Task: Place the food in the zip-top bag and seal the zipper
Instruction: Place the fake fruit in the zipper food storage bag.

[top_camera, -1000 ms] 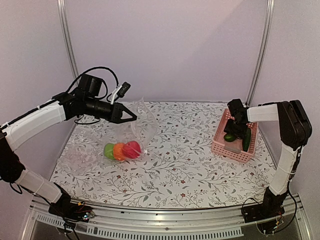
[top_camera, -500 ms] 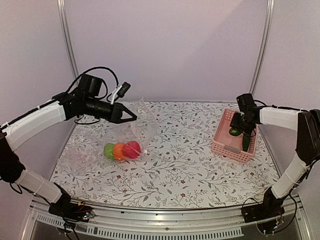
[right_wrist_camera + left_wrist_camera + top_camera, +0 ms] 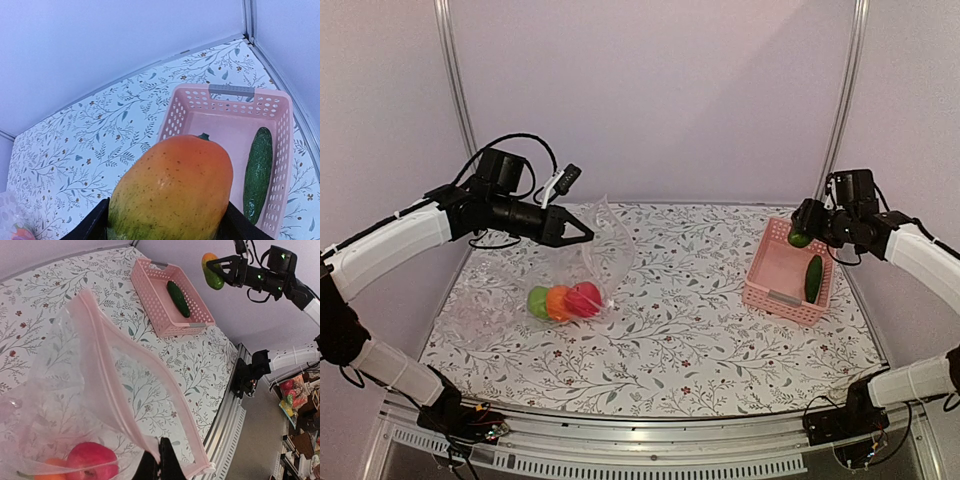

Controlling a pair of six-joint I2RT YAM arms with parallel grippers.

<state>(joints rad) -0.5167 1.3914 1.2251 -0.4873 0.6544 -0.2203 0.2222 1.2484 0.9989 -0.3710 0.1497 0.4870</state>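
We see a floral-print table (image 3: 700, 330) between lilac walls (image 3: 650, 100): the right gripper (image 3: 804, 230) clasps the mango (image 3: 172, 192), stem end pointing outward, while the left gripper (image 3: 160, 463) pinches the zip-top bag (image 3: 100, 390).

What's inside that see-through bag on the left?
Three toy fruits lie in the zip-top bag: a green apple, an orange and a red apple, side by side. Anything beneath them is covered, and the bag's creases blur the rest.
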